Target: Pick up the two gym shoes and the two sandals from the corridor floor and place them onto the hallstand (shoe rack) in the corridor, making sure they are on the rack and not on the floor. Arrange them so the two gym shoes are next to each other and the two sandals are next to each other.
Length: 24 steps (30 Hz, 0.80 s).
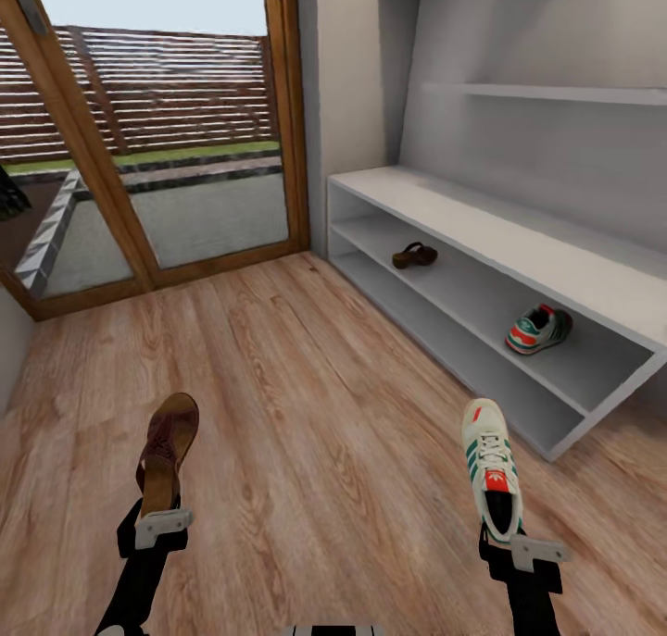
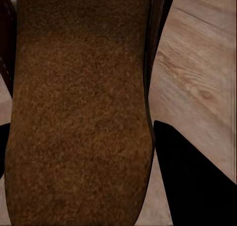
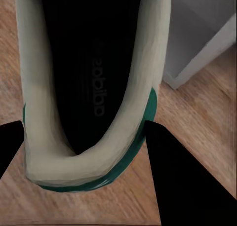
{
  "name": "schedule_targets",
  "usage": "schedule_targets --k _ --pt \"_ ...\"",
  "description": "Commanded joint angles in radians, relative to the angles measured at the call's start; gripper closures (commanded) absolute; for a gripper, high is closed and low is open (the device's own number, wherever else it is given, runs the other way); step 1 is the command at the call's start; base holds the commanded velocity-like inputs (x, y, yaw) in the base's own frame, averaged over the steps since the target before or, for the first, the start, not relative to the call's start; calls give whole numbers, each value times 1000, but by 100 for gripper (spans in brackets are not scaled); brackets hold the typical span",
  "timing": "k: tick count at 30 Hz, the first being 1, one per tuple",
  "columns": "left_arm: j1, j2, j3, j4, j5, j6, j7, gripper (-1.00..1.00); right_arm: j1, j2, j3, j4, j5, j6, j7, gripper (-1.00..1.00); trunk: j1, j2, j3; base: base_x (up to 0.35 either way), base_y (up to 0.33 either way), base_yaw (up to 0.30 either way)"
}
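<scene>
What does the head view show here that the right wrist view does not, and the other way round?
Head view alone: the sandal held by the left gripper, a second sandal and a second gym shoe already on the hallstand's middle shelf, set apart from each other, plus the glass door and the fence outside.

Right wrist view alone: the dark inside of the held gym shoe, with faint lettering on its insole.

Both: that gym shoe in the right gripper, the wood floor and a corner of the hallstand.
</scene>
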<state>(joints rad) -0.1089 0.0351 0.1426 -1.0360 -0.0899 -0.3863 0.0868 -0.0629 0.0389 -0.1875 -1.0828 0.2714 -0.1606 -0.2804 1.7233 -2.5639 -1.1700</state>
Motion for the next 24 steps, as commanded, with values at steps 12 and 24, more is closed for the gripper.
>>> schedule_targets --k 12,24 --pt "0 0 0 0 -2 1 0 100 0 0 -1 -1 -1 -1 0 100 0 0 0 0 0 -272" --pt "0 0 0 0 -2 1 1 100 0 0 -1 -2 -1 -1 0 100 0 0 0 0 0 -281"
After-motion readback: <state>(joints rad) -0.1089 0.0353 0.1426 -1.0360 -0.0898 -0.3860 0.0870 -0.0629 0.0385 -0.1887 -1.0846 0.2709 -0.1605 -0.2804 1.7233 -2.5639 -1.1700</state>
